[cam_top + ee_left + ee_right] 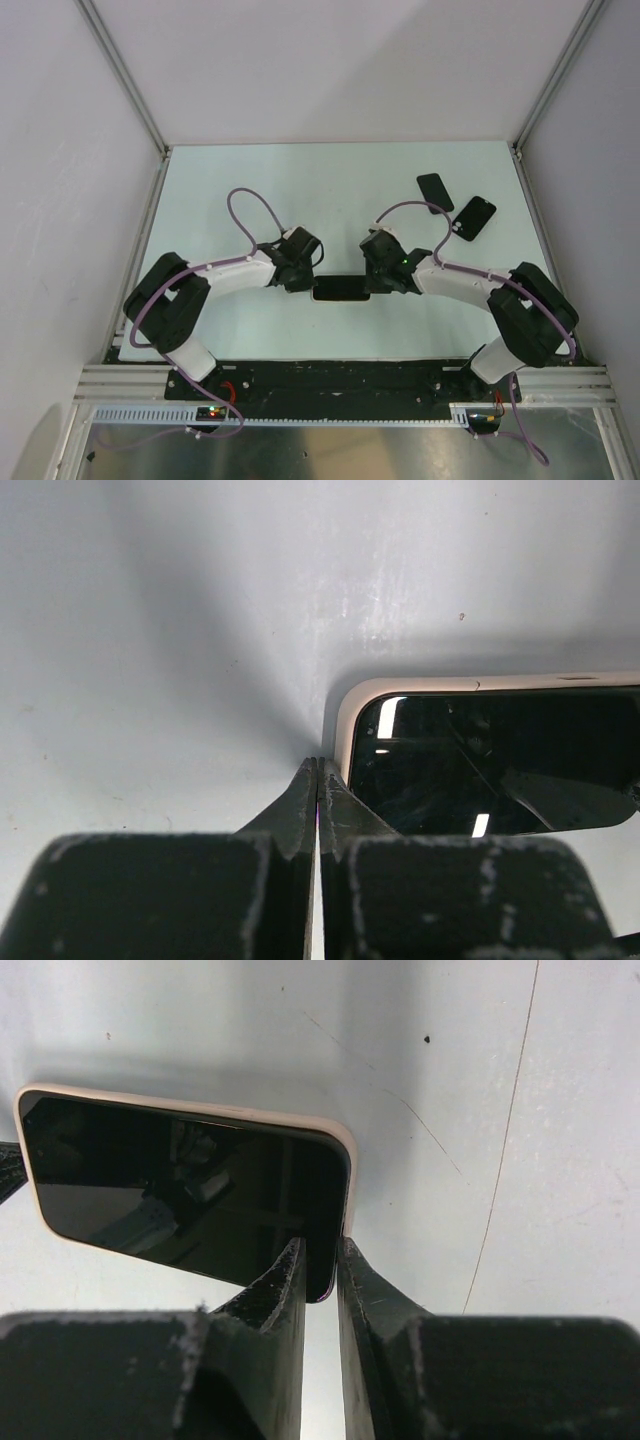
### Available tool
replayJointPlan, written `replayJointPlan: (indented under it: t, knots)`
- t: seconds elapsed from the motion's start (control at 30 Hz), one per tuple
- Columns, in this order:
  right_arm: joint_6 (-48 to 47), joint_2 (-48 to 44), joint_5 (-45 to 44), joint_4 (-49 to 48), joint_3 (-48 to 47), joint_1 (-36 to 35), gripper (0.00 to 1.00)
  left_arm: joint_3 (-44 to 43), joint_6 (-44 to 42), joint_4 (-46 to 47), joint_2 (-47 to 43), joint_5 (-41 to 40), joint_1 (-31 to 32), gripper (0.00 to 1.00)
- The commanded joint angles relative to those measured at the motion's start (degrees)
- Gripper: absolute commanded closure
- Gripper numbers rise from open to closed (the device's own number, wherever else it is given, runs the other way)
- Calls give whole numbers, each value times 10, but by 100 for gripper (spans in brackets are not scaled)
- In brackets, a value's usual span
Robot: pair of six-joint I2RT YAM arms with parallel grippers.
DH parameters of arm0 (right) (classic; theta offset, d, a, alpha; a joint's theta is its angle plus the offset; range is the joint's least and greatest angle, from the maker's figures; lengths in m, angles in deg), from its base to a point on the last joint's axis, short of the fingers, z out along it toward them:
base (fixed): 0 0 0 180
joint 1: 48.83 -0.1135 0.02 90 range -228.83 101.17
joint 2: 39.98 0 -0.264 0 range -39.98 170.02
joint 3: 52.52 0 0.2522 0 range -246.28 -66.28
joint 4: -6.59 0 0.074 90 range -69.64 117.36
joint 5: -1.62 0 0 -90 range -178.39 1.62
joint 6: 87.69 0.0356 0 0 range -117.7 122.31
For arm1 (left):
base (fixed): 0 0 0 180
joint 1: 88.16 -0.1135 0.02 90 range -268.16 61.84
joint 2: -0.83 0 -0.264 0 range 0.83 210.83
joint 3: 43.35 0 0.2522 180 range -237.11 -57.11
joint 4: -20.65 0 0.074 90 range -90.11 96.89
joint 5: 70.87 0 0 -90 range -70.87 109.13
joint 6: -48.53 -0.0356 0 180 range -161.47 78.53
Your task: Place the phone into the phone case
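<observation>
We see the phone (340, 289) lying flat at the middle of the table's near side, between the two grippers. From above it is only a small dark rectangle. The wrist cameras add its surface: glossy black glass that mirrors the rig, framed by a matte cream rim (345, 720) with softly rounded corners. We cannot tell whether that rim is the case or the phone's own body. The left gripper (318, 780) has its black, scuffed, wedge-shaped fingers pressed together with no gap, and their tips meet right at one short edge of the rim. The right gripper (321, 1248) stands at the opposite end, its jaws a narrow slit apart. One finger overlaps the glass and the other sits just outside the rim, so they straddle the phone's edge near a corner. We cannot tell whether they actually clamp it. The table (300, 180) is a pale, smooth sheet. The right wrist view shows fine scratches and specks on it that the overhead view does not resolve. Only the overhead view shows two more dark flat slabs (435, 192) lying at angles near the far right, well apart from the phone, and the purple cables (250, 200) looping over the white arms.
</observation>
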Motion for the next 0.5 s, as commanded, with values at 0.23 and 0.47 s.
replayJointPlan:
  t: [0.23, 0.47]
  knots:
    - [8, 80, -34, -2, -14, -71, 100, -22, -5, 32, 7, 26, 9, 100]
    - [29, 106, -59, 3, -8, -105, 100, -23, -8, 31, 7, 26, 9, 100]
